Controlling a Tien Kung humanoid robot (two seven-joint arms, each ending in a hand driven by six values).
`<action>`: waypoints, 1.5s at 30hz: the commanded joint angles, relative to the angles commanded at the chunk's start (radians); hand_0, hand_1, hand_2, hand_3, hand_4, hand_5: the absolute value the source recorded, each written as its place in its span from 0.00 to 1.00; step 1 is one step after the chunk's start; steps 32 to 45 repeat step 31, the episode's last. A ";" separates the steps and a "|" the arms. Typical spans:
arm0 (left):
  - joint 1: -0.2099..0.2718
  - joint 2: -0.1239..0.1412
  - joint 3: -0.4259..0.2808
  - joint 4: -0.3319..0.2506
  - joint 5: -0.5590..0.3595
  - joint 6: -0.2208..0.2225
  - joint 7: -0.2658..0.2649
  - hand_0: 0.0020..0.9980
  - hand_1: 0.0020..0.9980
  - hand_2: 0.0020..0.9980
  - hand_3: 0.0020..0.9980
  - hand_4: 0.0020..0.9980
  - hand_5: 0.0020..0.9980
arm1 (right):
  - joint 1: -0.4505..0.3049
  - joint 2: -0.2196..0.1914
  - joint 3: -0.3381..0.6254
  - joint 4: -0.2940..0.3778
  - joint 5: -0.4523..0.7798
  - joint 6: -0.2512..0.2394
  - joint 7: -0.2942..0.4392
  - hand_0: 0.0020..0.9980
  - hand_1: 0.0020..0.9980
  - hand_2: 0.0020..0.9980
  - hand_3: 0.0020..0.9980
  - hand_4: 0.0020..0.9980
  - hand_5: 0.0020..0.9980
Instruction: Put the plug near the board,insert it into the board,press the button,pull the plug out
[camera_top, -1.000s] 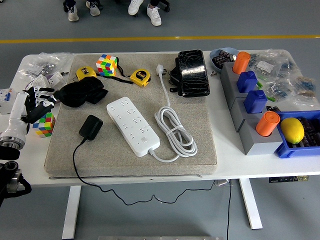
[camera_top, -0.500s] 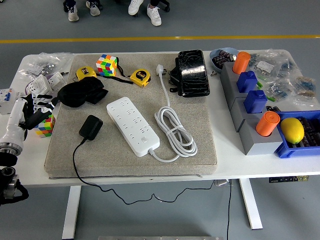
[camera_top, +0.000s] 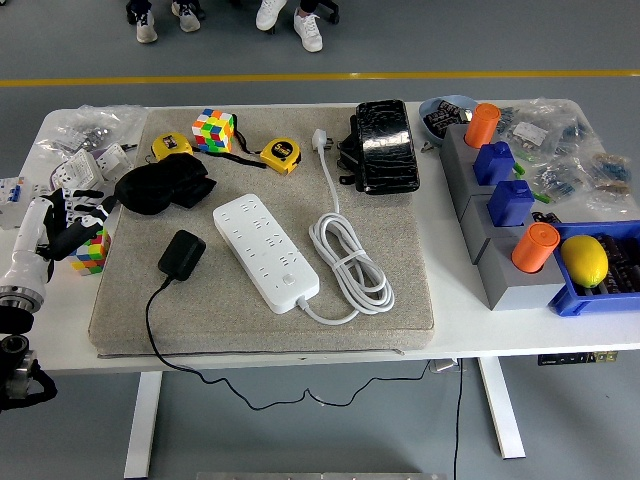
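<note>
black plug (camera_top: 181, 254) just right of the empty, loosely open left robot hand (camera_top: 68, 218)

You only get the left hand (camera_top: 62, 222) at the picture's left edge, its arm cut off there, and its fingers overlap a colour cube (camera_top: 90, 250) so you can't tell whether they're spread or curled. The black plug (camera_top: 181, 253) hides its prongs against the grey mat (camera_top: 400, 290), and its cable (camera_top: 240, 395) drops below the table's near edge. The button on the white power strip (camera_top: 266, 251) is too small to make out.
</note>
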 joint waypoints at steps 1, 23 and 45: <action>0.000 -0.001 -0.001 0.000 -0.001 -0.001 0.001 0.32 0.36 0.46 0.55 0.85 0.45 | 0.002 0.001 -0.004 -0.001 0.007 -0.001 -0.003 0.55 0.62 0.57 0.52 0.88 0.41; -0.004 -0.005 -0.004 0.001 -0.008 -0.013 -0.002 0.31 0.36 0.46 0.55 0.84 0.41 | 0.038 0.003 -0.100 0.004 0.042 0.004 -0.001 0.55 0.62 0.58 0.52 0.89 0.42; -0.011 0.000 0.004 0.002 -0.010 -0.014 -0.004 0.31 0.36 0.46 0.55 0.84 0.41 | 0.039 0.003 -0.110 0.004 0.045 0.003 -0.001 0.55 0.62 0.58 0.52 0.89 0.42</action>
